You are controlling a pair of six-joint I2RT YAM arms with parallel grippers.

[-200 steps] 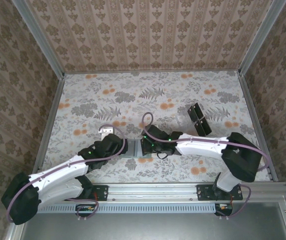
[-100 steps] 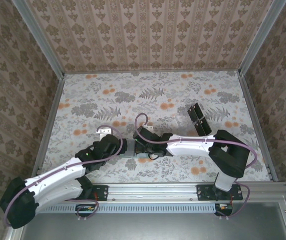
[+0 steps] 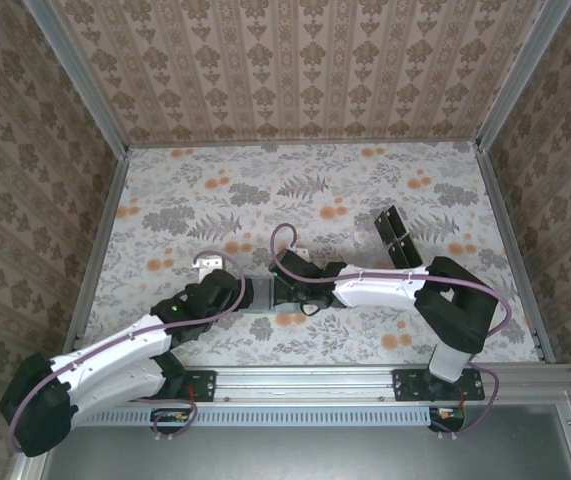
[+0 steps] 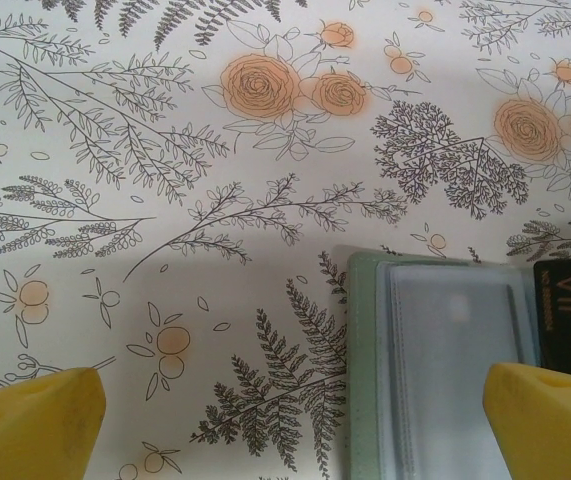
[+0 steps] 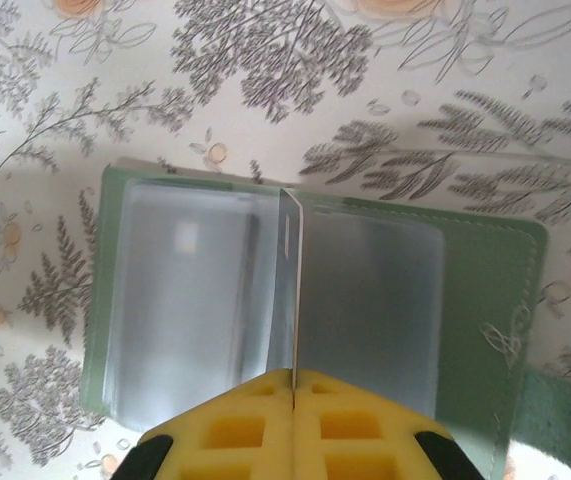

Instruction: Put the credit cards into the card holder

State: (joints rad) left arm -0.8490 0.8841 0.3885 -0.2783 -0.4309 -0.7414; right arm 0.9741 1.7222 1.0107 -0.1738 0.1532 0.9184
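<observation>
The right claw (image 5: 292, 395) is pinched shut on 1 credit card (image 5: 287, 290), seen edge-on, its far edge over the middle of the open card holder (image 5: 485, 300). The holder lies flat on the floral worktop (image 5: 265, 60). The left claw (image 4: 290, 420) hangs wide open above the holder's end.

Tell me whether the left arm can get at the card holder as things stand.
Probably yes, at one edge: the left gripper hangs open over that side of the card holder with nothing between them. The right gripper, shut on a credit card over the holder's middle, blocks the rest.
</observation>
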